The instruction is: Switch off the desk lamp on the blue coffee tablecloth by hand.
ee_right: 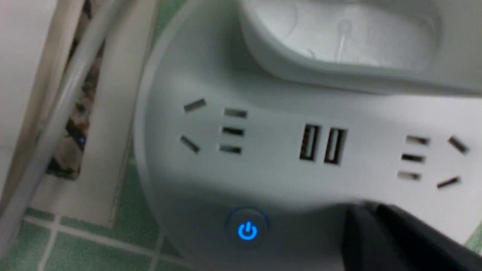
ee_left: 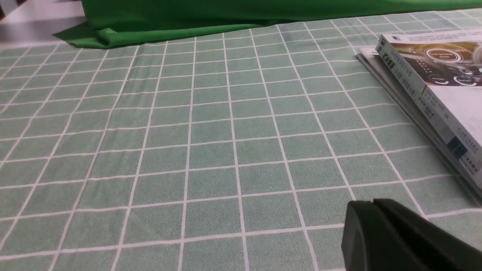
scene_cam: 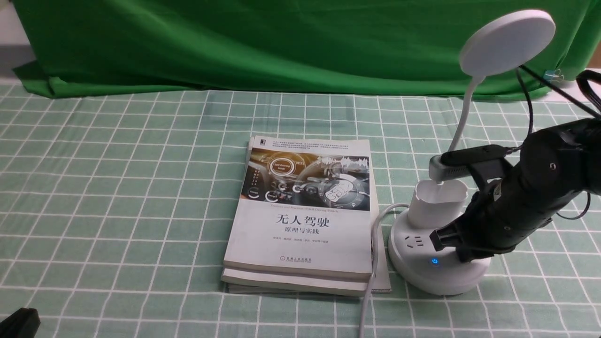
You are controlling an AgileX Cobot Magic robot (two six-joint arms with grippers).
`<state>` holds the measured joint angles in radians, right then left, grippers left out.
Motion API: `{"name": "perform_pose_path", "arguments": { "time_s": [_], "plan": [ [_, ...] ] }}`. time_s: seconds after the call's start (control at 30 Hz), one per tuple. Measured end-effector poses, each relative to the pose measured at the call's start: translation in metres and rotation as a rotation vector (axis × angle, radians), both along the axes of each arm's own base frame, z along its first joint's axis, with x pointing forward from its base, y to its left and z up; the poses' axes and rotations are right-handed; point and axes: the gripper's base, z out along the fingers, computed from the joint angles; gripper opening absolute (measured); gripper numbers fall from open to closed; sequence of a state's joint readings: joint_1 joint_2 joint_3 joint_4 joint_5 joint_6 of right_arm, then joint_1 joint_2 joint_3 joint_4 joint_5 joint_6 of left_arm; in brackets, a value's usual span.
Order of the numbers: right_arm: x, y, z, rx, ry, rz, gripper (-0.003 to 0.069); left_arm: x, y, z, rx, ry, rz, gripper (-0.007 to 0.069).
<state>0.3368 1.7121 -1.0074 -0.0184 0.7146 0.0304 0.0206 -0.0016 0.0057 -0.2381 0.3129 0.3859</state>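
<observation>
The white desk lamp stands at the right on the blue coffee tablecloth (scene_cam: 117, 188). Its disc head (scene_cam: 507, 42) is up high on a thin neck, above the cup holder (scene_cam: 436, 202) and round base (scene_cam: 422, 274). A power button (scene_cam: 435, 261) on the base glows blue; it also shows in the right wrist view (ee_right: 247, 230). My right gripper (scene_cam: 435, 239) is shut, its tip down on the top of the base (ee_right: 271, 169), right of the lit button. In the right wrist view the gripper (ee_right: 371, 212) covers that spot. My left gripper (ee_left: 372, 206) is shut and empty, low over the cloth at the near left (scene_cam: 19, 324).
Two stacked books (scene_cam: 305, 211) lie just left of the lamp, also in the left wrist view (ee_left: 433, 94). The lamp's white cord (scene_cam: 371, 263) runs along their right edge toward the front. A dark green backdrop cloth (scene_cam: 258, 42) hangs at the back.
</observation>
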Motion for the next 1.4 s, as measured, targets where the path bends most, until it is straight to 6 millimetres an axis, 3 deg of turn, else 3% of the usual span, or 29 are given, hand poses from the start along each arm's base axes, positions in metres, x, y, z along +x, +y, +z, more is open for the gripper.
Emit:
{"name": "perform_pose_path", "arguments": {
  "time_s": [0.1,0.27,0.37,0.4,0.43,0.5,0.73,0.83,0.87,1.07,1.23,1.4],
  "plan": [
    [-0.006,-0.002,0.010,0.003,-0.008,0.000,0.0041,0.000,0.000,0.000,0.000,0.000,0.000,0.0000],
    [-0.032,-0.010,0.062,0.027,-0.084,0.002,0.0041,0.000,0.000,0.000,0.000,0.000,0.000,0.0000],
    [-0.065,-0.022,0.102,0.051,-0.152,0.002,0.0041,0.000,0.000,0.000,0.001,0.000,0.000,0.0000],
    [-0.077,-0.026,0.109,0.057,-0.166,-0.002,0.0041,0.000,0.000,0.000,0.001,0.000,0.000,0.0000],
    [-0.077,-0.026,0.109,0.057,-0.166,-0.002,0.0041,0.000,0.000,0.000,0.001,0.000,0.000,0.0000],
    [-0.110,-0.038,0.121,0.081,-0.212,-0.022,0.0041,0.000,0.000,0.000,0.001,0.000,0.000,0.0000],
    [-0.181,-0.063,0.128,0.158,-0.333,-0.089,0.0058,0.000,0.000,0.000,0.001,0.000,0.000,0.0000],
    [-0.208,-0.073,0.140,0.214,-0.455,-0.095,0.0074,0.000,0.000,0.000,0.001,0.000,0.000,0.0000],
    [-0.208,-0.073,0.140,0.215,-0.456,-0.095,0.0074,0.000,0.000,0.000,0.001,0.000,0.000,0.0000],
    [-0.253,-0.088,0.158,0.311,-0.683,-0.091,0.0093,0.000,0.000,0.000,0.001,0.000,0.000,0.0000],
    [-0.273,-0.097,0.158,0.351,-0.819,-0.087,0.0065,0.000,0.000,0.000,0.001,0.000,0.000,0.0000],
    [-0.262,-0.099,0.122,0.277,-0.943,-0.171,0.0023,0.000,0.000,0.000,0.001,0.000,0.000,0.0000]
  ]
}}
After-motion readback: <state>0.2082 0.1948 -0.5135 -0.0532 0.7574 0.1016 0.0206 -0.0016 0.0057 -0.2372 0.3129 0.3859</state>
